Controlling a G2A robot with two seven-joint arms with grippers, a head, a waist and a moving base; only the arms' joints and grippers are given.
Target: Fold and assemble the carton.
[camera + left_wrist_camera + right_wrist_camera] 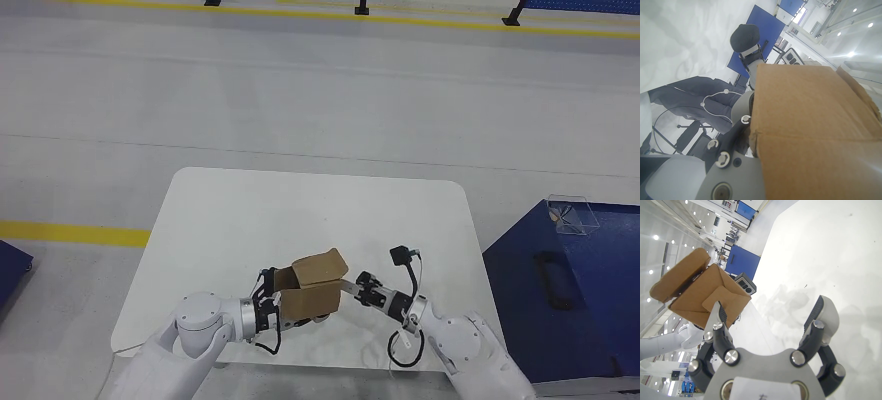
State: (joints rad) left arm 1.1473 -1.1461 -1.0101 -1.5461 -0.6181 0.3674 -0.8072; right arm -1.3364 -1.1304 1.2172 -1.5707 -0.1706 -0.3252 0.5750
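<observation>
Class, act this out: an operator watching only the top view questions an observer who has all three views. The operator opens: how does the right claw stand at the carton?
Observer: The right claw is wide open.
Operator: Is it touching anything?
Observer: One finger lies against a small rounded tab on the end face of the carton; the other is out over the table.
Operator: Is that end folded shut?
Observer: Its flaps appear to overlap. The large flap stands off from it, leaving a gap.
</observation>
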